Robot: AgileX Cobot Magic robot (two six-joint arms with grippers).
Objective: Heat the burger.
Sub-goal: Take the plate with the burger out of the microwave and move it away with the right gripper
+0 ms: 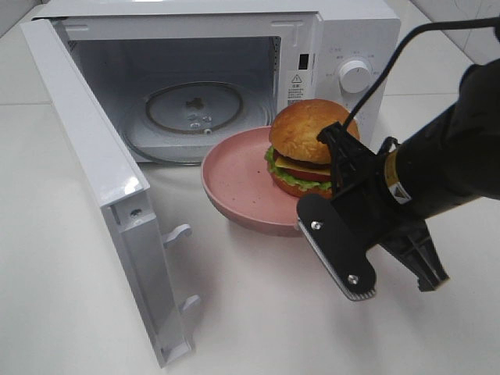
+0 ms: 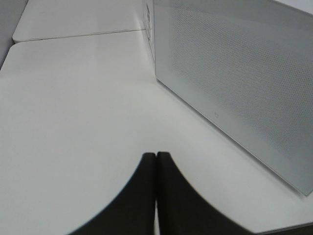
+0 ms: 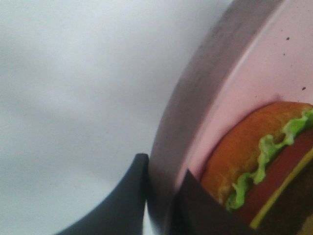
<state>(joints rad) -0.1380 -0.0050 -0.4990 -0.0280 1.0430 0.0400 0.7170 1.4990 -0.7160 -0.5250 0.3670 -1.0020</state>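
One burger (image 1: 306, 147) sits on one pink plate (image 1: 238, 181) at the centre of the exterior view, just in front of the one microwave (image 1: 344, 35), whose door (image 1: 94, 156) swings open at the left. Inside lies one glass turntable (image 1: 168, 117). The right gripper (image 3: 159, 188) pinches the plate's rim between its two fingers. The left gripper (image 2: 156, 161) has its fingers pressed together, holding nothing, above the white table (image 2: 73, 107).

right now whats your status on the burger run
Right gripper shut on pink plate rim, fingers either side. Left gripper shut, idle beside microwave door. Burger on plate, outside microwave. Door open, turntable bare.
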